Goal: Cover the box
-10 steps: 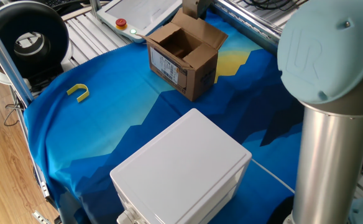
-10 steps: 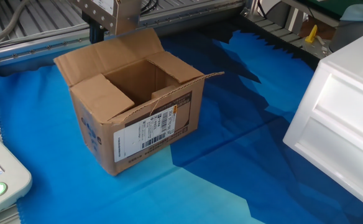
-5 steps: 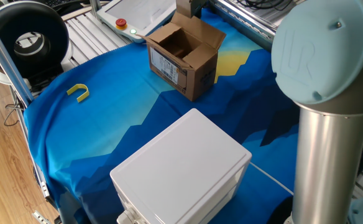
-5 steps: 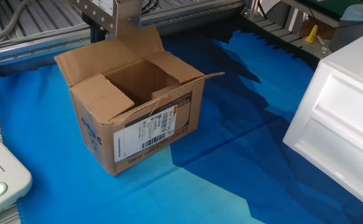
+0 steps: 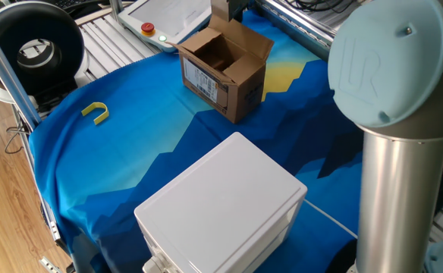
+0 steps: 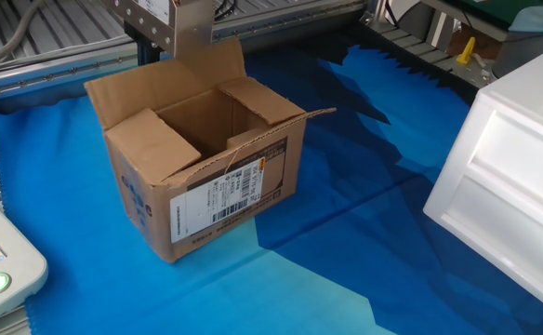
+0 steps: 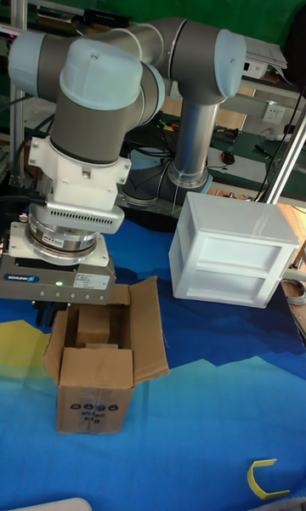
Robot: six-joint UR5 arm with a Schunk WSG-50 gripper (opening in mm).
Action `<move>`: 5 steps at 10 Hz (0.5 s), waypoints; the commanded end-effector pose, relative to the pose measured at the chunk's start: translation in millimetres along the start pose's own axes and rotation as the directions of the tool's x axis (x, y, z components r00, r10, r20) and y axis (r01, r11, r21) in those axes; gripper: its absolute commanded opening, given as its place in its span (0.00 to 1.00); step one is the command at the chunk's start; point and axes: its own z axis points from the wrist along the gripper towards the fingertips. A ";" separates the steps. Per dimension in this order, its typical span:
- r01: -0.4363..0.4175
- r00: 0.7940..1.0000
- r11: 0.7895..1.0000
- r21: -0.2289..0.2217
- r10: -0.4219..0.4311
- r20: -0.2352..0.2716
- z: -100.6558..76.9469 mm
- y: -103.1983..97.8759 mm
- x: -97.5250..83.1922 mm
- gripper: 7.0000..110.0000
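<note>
The box (image 6: 206,177) stands open on the blue cloth (image 6: 364,242), flaps unfolded, label facing outward. The gripper (image 7: 59,303) hangs at its rear flap, apparently placed to push that flap inward; the fingers are nearly closed. The white box (image 7: 234,252) sits well apart.

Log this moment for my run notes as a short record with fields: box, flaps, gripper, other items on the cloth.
box: brown cardboard carton, upright on the blue cloth, barcode label on one side
flaps: all open; smaller cardboard piece inside
gripper: gripper behind the carton's raised rear flap; fingers nearly closed
other items: white plastic box apart from the carton; yellow U-shaped piece near the cloth's edge
task status: not yet covered
</note>
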 end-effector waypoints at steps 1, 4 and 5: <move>-0.017 1.000 1.000 -0.021 0.017 -0.008 -8.3 10.4 -2.1 0.00; -0.059 0.998 0.994 -0.087 0.057 -0.027 -9.8 35.8 -4.2 0.00; -0.069 0.997 0.992 -0.105 0.066 -0.031 -5.3 41.3 -6.4 0.00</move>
